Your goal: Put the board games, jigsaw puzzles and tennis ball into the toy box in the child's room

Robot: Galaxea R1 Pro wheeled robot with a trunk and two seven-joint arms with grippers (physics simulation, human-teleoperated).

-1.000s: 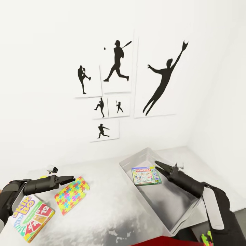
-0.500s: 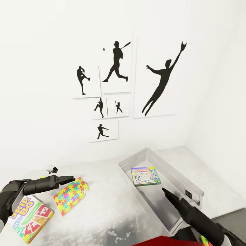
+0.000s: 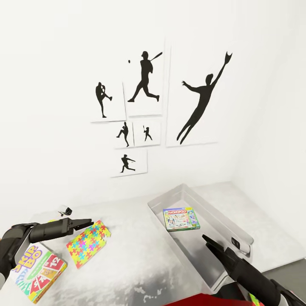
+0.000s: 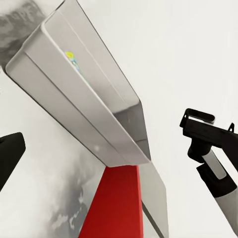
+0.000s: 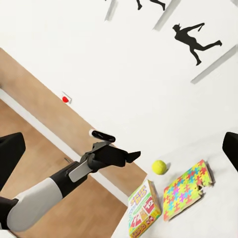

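The table [image 3: 127, 263] is taking up the lower half of the head view, light grey top; the toy box [image 3: 221, 225] is sitting on it at lower right, and the only thing lying inside is one board game, the green-and-white Monopoly box [image 3: 182, 218], flat on the bin floor near the far end; the rest of the bin is looking bare. Over at lower left, outside the box, a Skip-Bo game box [image 3: 39, 272] is lying at the table's edge with a jigsaw puzzle square [image 3: 88, 243] just beside it; the tennis ball [image 5: 159, 166] is sitting near both in the right wrist view. The left gripper [image 3: 85, 222] is hovering over the puzzle, fingers spread apart, nothing in them; the right gripper [image 3: 209, 243] is hanging over the box's near end, also spread wide and holding nothing.
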